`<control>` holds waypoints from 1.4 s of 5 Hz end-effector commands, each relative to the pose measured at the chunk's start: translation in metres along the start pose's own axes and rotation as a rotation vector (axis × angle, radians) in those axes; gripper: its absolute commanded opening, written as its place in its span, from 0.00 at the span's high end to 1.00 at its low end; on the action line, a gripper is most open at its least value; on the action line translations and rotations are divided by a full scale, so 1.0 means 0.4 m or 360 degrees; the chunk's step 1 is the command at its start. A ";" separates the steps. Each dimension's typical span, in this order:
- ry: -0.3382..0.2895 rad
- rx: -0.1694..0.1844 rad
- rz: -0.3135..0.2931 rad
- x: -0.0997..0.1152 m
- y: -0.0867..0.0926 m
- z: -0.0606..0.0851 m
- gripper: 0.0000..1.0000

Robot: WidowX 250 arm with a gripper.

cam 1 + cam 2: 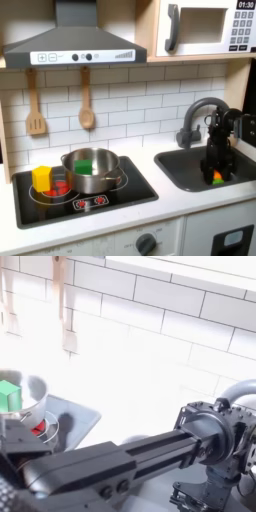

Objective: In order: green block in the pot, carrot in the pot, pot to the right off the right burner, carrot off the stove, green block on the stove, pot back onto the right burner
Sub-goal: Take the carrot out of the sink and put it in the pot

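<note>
Green block (pixel 84 166) is already inside the pot (pixel 103 180), and the pot sits on the stove (pixel 140 187) over the burner at the first exterior view's right. So step one looks done; carrot pickup is the step in hand.

Carrot (pixel 216 179) is down in the sink (pixel 180 168), at the first exterior view's right, with a bit of green at its tip. Pincer (pixel 215 170) is lowered into the basin right on top of it. Can't tell if the fingers are apart or clamped on the carrot: too dark and too small there.

Risks, as I judge them:
- Carrot is small and stubby. An off-centre pinch could squirt it out along the sink floor.
- Faucet (pixel 200 110) arches just beside the arm. A straight lift with any swing toward the stove could clip it.
- The pot already holds the block. A high release could bounce the carrot out onto the cooktop.
- Yellow block (pixel 41 178) sits by the pot on the first exterior view's left, so an overshoot could knock it.

Arm pose: reaches in from the first exterior view's right, wrist pointing nearly straight down into the sink. In the second exterior view the dark arm link (pixel 120 466) runs across the lower frame, with the green block (pixel 9 393) at the far left.
</note>
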State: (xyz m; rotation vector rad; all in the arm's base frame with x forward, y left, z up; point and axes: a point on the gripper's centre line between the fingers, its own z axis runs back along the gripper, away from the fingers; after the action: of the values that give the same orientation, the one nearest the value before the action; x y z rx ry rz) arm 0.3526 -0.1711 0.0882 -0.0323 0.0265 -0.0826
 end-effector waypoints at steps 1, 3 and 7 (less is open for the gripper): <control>-0.0055 -0.0044 0.0004 -0.011 -0.010 0.057 1.00; -0.0096 -0.0072 0.0010 -0.034 0.007 0.121 1.00; -0.0156 -0.0071 0.0043 -0.070 0.076 0.250 1.00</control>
State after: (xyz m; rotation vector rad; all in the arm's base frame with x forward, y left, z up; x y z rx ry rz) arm 0.3301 -0.1358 0.1864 -0.0919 -0.0589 -0.0466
